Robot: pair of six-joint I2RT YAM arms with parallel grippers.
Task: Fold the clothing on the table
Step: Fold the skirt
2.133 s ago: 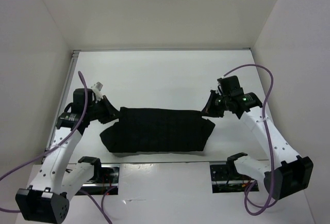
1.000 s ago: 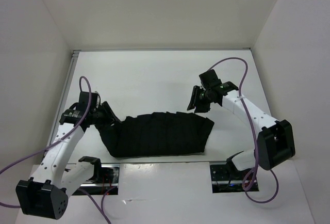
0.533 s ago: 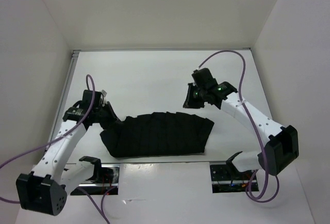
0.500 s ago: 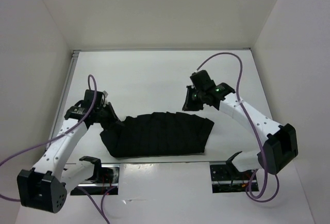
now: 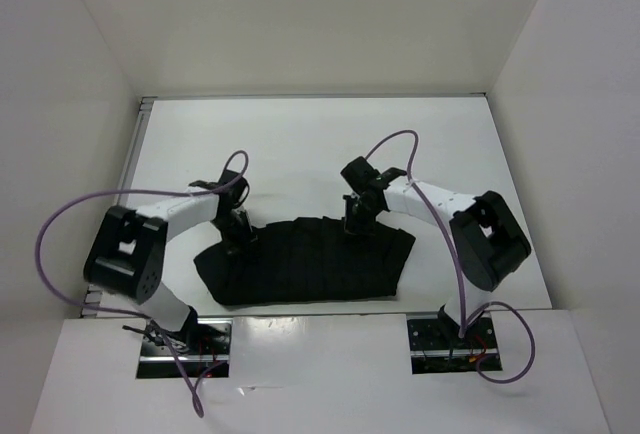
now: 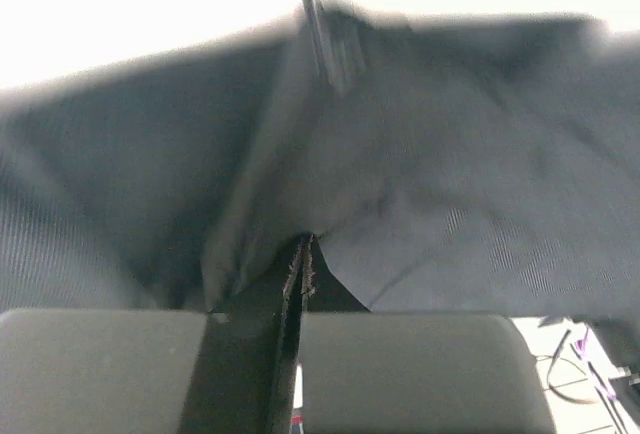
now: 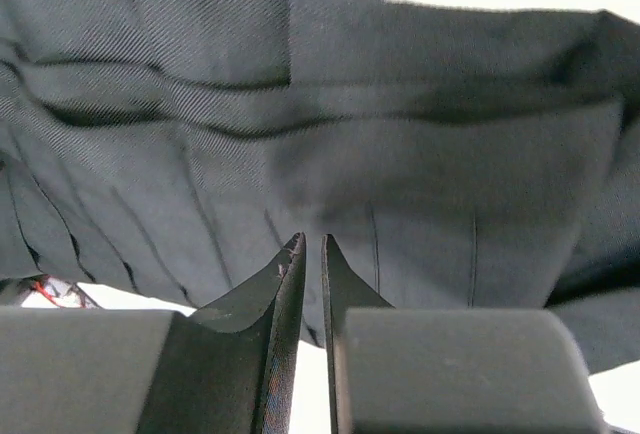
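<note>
The clothing [image 5: 305, 259] is a black pleated garment lying flat on the near half of the white table [image 5: 300, 144]. My left gripper [image 5: 238, 236] is down on its far left edge. In the left wrist view the left gripper [image 6: 303, 246] is shut, with the clothing [image 6: 450, 174] tented up into its tips. My right gripper [image 5: 354, 224] is down on the far edge, right of centre. In the right wrist view the right gripper [image 7: 311, 244] shows only a thin slit between its fingers, and its tips are set into the pleated clothing [image 7: 400, 134].
White walls close in the table on three sides, and a thin metal rim [image 5: 137, 154] runs along its left edge. Purple cables [image 5: 390, 139] loop above both arms. Two openings with wiring [image 5: 185, 339] [image 5: 450, 339] sit at the near edge by the arm bases.
Both arms swung inward from the garment's outer ends. Both grippers came down on its far edge, already shut. The garment itself has barely shifted.
</note>
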